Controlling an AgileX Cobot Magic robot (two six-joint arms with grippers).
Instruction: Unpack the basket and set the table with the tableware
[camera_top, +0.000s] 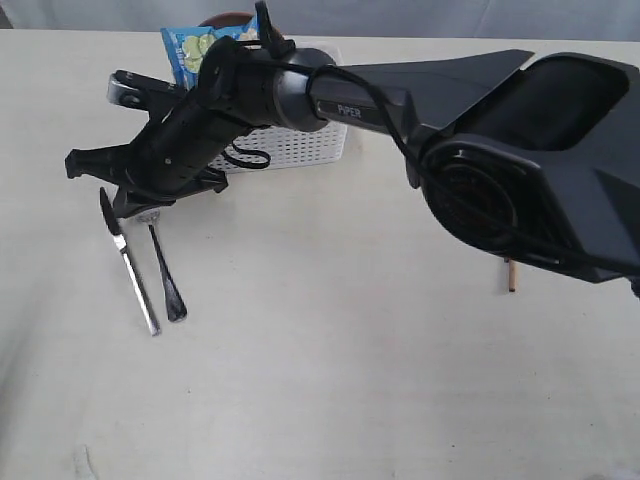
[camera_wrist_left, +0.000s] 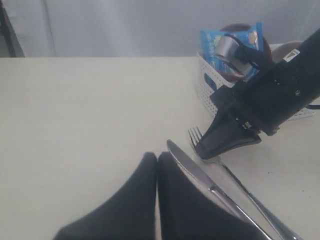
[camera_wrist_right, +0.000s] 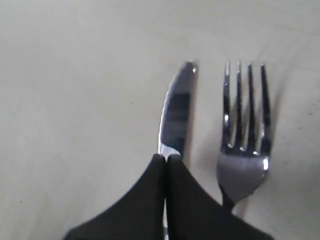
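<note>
A steel knife (camera_top: 130, 265) and a steel fork (camera_top: 165, 272) lie side by side on the pale table (camera_top: 350, 380), left of the white lattice basket (camera_top: 295, 145). My right gripper (camera_top: 128, 205) reaches across from the right and hangs shut just over their far ends, holding nothing. In the right wrist view its tips (camera_wrist_right: 166, 157) sit above the knife blade (camera_wrist_right: 177, 110), with the fork (camera_wrist_right: 244, 150) beside it. My left gripper (camera_wrist_left: 157, 157) is shut and empty, near the knife tip (camera_wrist_left: 172, 147) in its own view. It is out of the exterior view.
A blue chips bag (camera_top: 200, 45) and a round brown plate (camera_wrist_left: 240, 27) stand up out of the basket. The right arm's bulky body (camera_top: 520, 160) hides the right part of the table. A thin brown stick end (camera_top: 511, 277) shows beneath it.
</note>
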